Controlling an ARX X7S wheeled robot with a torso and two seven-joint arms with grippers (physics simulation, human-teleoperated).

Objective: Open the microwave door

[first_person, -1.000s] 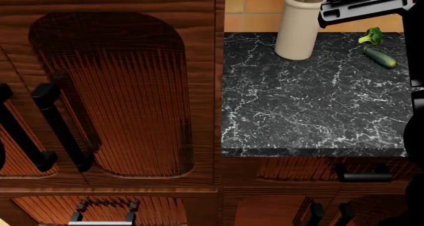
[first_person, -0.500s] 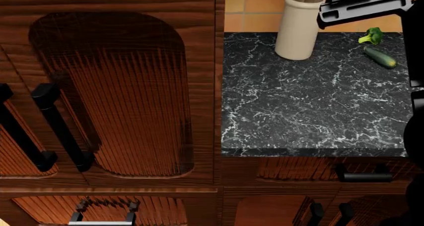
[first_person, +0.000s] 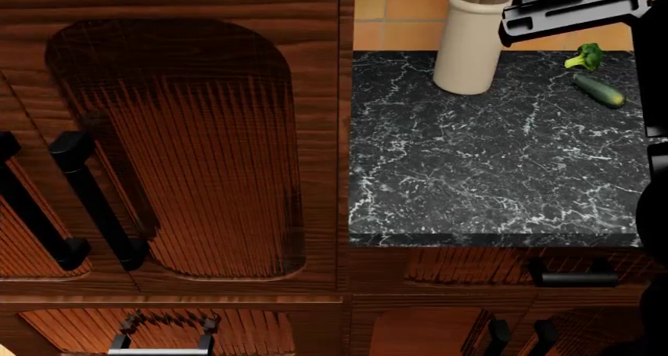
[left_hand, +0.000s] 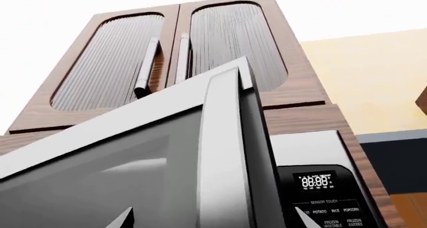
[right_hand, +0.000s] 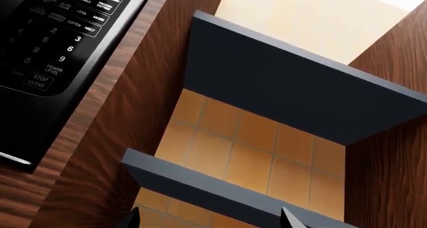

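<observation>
Fingertips of the left gripper barely show, two dark tips set well apart at the edge of its wrist view, so I can tell it is spread, not pinching. It sits right against the brushed-steel microwave door (left_hand: 133, 158), which already stands swung out from the black control panel with the digital clock (left_hand: 319, 195), probably because this arm is the one pulling. The right gripper (right_hand: 210, 219) shows two dark tips set well apart and holding nothing, raised beside the keypad (right_hand: 57, 32) facing grey wall shelves (right_hand: 293, 95), seemingly parked clear of the door's swing.
</observation>
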